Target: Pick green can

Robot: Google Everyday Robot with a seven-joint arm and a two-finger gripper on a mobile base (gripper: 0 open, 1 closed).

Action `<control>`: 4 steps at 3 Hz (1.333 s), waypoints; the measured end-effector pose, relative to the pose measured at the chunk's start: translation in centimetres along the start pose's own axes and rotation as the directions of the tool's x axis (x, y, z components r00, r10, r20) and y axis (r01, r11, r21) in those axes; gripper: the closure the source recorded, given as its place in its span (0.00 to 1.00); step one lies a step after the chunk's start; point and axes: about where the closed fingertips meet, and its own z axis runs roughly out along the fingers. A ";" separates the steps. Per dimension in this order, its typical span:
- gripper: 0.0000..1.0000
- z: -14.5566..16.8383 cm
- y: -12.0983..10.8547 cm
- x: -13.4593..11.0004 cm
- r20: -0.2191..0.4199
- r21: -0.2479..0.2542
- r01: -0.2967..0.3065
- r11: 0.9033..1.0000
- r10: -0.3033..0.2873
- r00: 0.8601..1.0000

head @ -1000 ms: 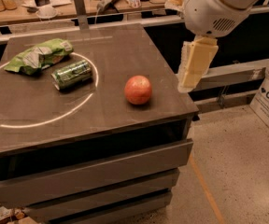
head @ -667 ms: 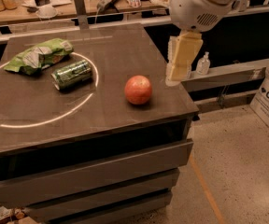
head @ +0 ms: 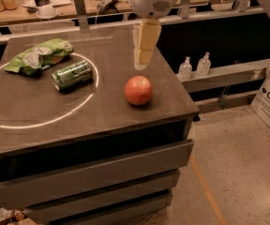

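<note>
Camera view: the gripper point(head: 142, 60) hangs above the table point(head: 102, 118), at twelve o'clock from the apple point(head: 138, 90); whether it is spread or closed, I cannot tell. The green can point(head: 72, 75) lies on its side at nine o'clock from the apple, with the snack bag point(head: 39, 56) just beside it at ten o'clock.

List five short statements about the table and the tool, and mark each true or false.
1. The green can lies on its side on the table. True.
2. The tool grips the green can. False: it hangs over the table's far right part, beyond the apple, apart from the can.
3. The apple sits right of the can in the picture. True.
4. The snack bag lies right of the apple. False: it lies at the far left, beyond the can.
5. Two small bottles stand on a ledge right of the table. True.
</note>
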 end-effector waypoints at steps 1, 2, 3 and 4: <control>0.00 5.0 -1.2 -2.7 0.026 -0.073 0.047 0.996 -0.045 0.999; 0.00 10.6 -0.3 -5.5 0.014 -0.181 0.067 0.981 -0.065 0.998; 0.00 13.8 -0.4 -7.1 -0.010 -0.212 0.099 0.972 -0.104 0.995; 0.00 16.7 -1.0 -8.6 -0.028 -0.250 0.172 0.953 -0.185 0.982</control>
